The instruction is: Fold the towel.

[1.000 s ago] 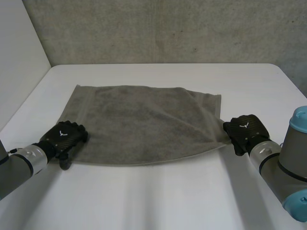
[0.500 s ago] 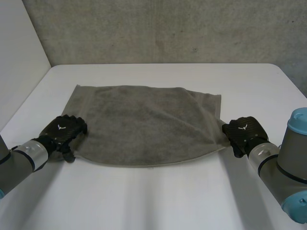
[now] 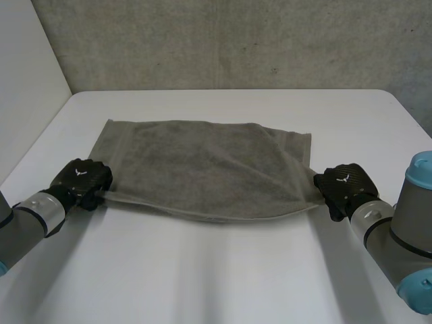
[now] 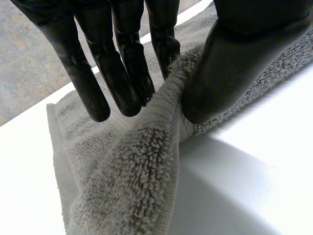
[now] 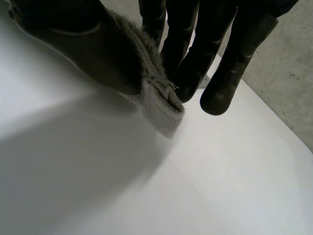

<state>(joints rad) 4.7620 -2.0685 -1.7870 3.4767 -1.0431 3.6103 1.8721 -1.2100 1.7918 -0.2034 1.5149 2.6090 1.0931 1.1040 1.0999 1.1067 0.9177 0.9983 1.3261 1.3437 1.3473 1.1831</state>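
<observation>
I'm pinching the soft, floppy towel (image 3: 202, 169) at its near corners, left hand (image 3: 82, 182) and right hand (image 3: 344, 185) both clamping thumb against fingers.

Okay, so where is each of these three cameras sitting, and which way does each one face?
Head view: between and behind the arms, looking down at the white table and grey towel; the left hand and right hand show at its near corners.
Left wrist view: on the left wrist, looking along the palm; its fingers and thumb pinch a towel corner.
Right wrist view: on the right wrist, looking along the palm; its fingers and thumb pinch the other corner.
Shared: every view shows the towel.
</observation>
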